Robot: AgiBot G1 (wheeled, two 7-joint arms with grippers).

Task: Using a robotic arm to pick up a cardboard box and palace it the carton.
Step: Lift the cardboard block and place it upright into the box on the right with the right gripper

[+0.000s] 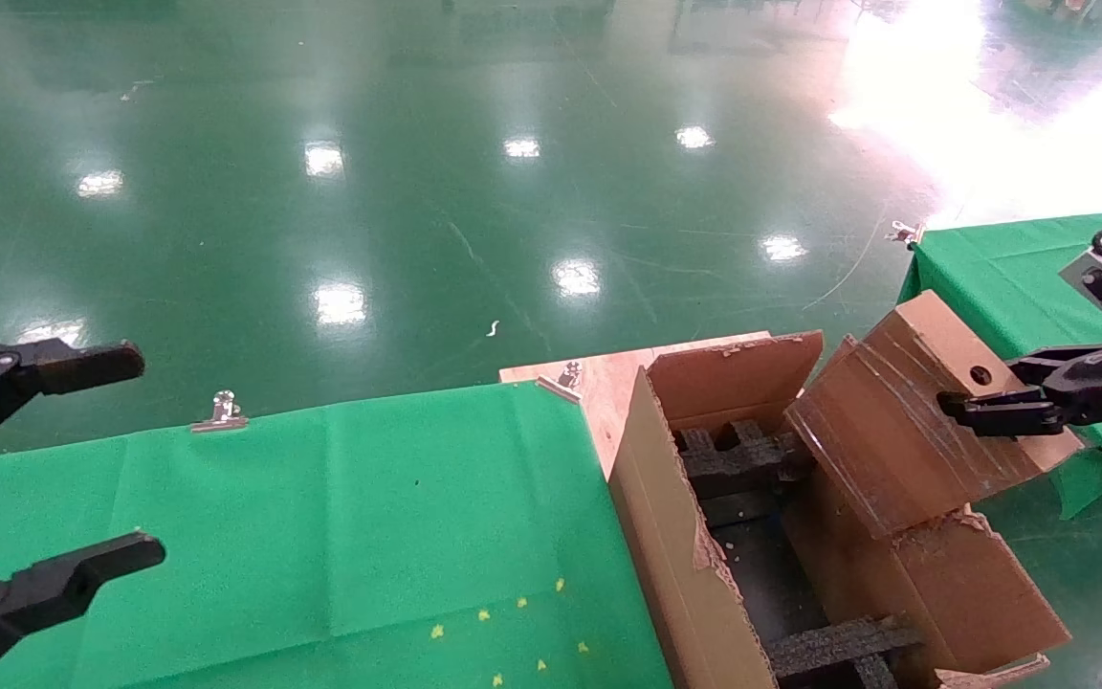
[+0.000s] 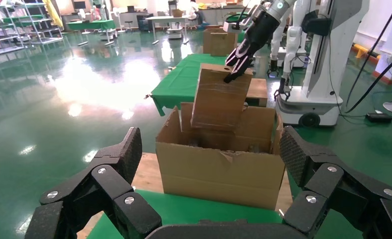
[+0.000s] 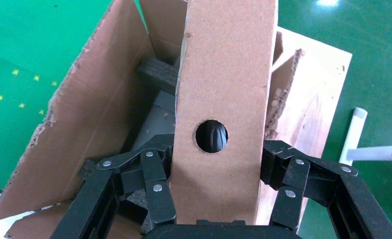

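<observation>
My right gripper [image 1: 977, 397] is shut on the cardboard box [image 1: 914, 421], a small brown taped box with a round hole in one face. It holds the box tilted over the right side of the carton [image 1: 675, 536], its lower end inside the opening. In the right wrist view the fingers clamp both sides of the box [image 3: 224, 99] just below the hole, above the carton [image 3: 84, 124] with black foam strips [image 3: 156, 74] inside. The left wrist view shows the box [image 2: 221, 97] held by the white arm [image 2: 256, 35] above the carton [image 2: 219, 174]. My left gripper [image 1: 63, 459] is open and idle at the far left.
A green-clothed table [image 1: 321, 536] lies left of the carton, with a metal clip [image 1: 221, 411] at its far edge. A second green table [image 1: 1010, 277] stands at the right. The carton rests on a wooden board [image 1: 608, 378]. A glossy green floor lies beyond.
</observation>
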